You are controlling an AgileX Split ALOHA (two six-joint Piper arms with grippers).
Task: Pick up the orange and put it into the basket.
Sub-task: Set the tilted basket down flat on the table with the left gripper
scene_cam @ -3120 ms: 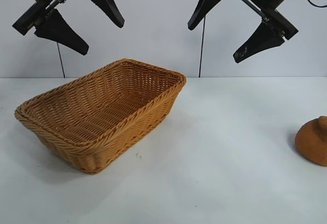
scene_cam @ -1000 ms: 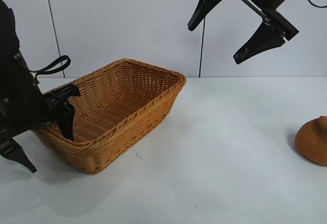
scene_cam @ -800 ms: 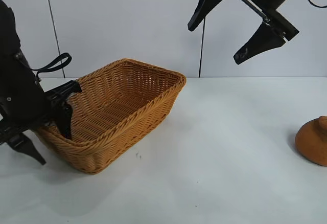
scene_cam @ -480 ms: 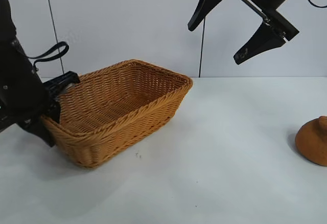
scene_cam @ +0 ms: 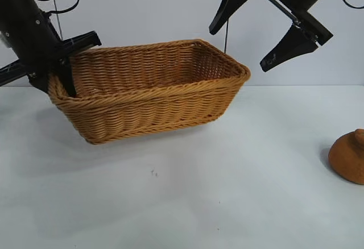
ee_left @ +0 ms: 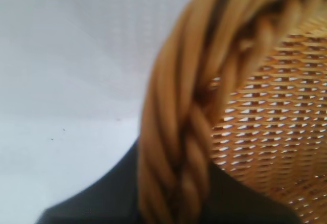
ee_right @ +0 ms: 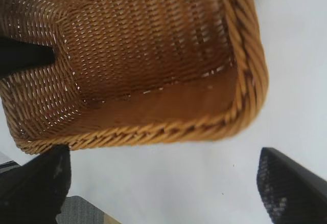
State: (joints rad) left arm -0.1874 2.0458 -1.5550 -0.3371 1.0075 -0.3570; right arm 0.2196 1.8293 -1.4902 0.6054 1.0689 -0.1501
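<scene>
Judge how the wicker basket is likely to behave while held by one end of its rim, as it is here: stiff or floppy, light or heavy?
The basket probably stays stiff: lifted by the left gripper at one rim end, it shows no sag. It is likely light, being open weave and empty. It may tilt or swing, since only one end is held.

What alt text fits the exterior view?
The left gripper grips the basket by its end rim, holding it off the table. The right gripper hangs open above, and the orange sits at the table's right edge.
</scene>
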